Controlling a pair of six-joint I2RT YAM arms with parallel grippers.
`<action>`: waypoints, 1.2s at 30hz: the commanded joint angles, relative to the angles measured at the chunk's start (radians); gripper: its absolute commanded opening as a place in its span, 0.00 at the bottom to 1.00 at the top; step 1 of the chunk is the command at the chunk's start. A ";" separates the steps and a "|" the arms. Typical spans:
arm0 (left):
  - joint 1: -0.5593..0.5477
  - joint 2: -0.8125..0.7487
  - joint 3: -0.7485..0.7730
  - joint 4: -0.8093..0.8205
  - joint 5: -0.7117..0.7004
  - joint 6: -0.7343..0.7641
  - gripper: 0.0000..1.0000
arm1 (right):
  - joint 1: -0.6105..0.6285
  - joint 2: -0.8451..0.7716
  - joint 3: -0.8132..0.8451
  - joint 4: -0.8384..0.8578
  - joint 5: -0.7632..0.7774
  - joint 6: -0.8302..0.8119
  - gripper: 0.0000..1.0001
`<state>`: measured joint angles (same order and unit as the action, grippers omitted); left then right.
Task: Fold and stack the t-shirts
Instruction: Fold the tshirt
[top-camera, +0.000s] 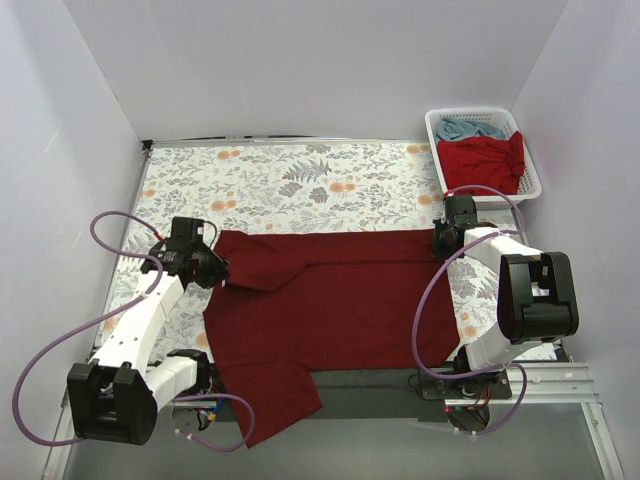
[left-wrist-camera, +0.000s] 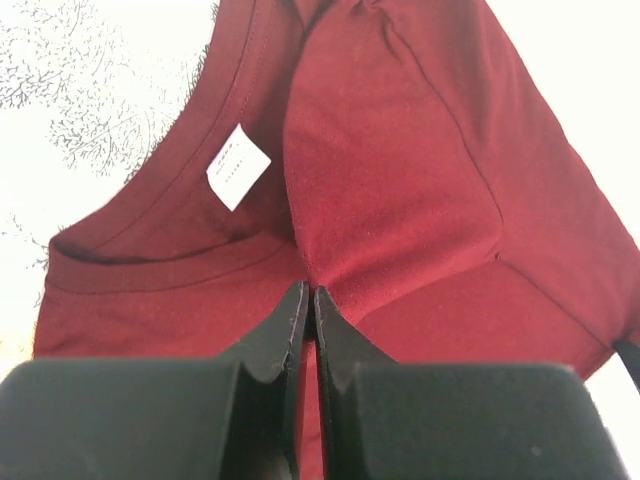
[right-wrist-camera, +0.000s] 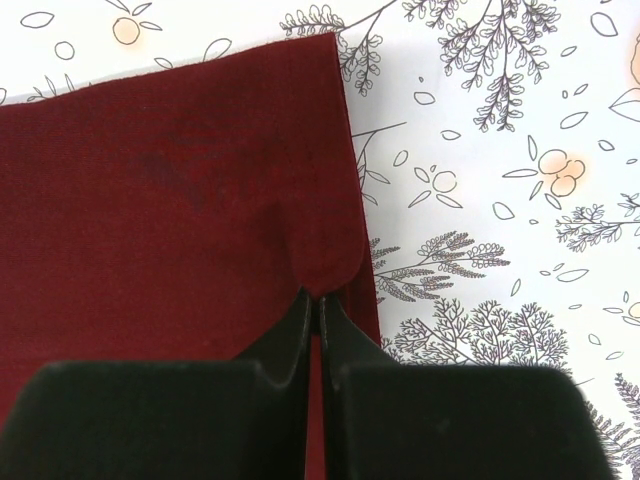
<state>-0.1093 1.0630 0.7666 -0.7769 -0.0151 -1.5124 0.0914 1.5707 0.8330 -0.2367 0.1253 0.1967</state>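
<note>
The large dark maroon t-shirt (top-camera: 320, 300) lies spread across the table, one sleeve hanging over the near edge. My left gripper (top-camera: 213, 268) is shut on a fold of this maroon t-shirt (left-wrist-camera: 400, 200) near its collar and white label. At the shirt's right hem, my right gripper (top-camera: 438, 243) is shut on a pinched fold of the maroon t-shirt (right-wrist-camera: 180, 180). In the basket lie a brighter red t-shirt (top-camera: 485, 163) and a light blue t-shirt (top-camera: 470, 128).
The white lattice basket (top-camera: 530, 160) stands at the back right corner. A floral table cloth (top-camera: 300, 185) covers the table. White walls enclose the left, back and right sides. Purple cables loop beside both arms.
</note>
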 joint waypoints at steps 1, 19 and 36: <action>-0.001 -0.054 0.040 -0.061 0.014 -0.022 0.00 | -0.007 0.011 -0.008 0.013 0.013 0.007 0.04; -0.073 -0.126 -0.075 -0.071 0.129 -0.107 0.00 | -0.007 0.029 -0.015 0.019 0.002 0.007 0.06; -0.119 -0.135 -0.078 -0.096 0.064 -0.129 0.00 | -0.007 0.045 -0.018 0.022 -0.013 0.007 0.08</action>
<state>-0.2249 0.9451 0.7128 -0.8658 0.0715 -1.6314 0.0910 1.5806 0.8326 -0.2173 0.1207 0.2001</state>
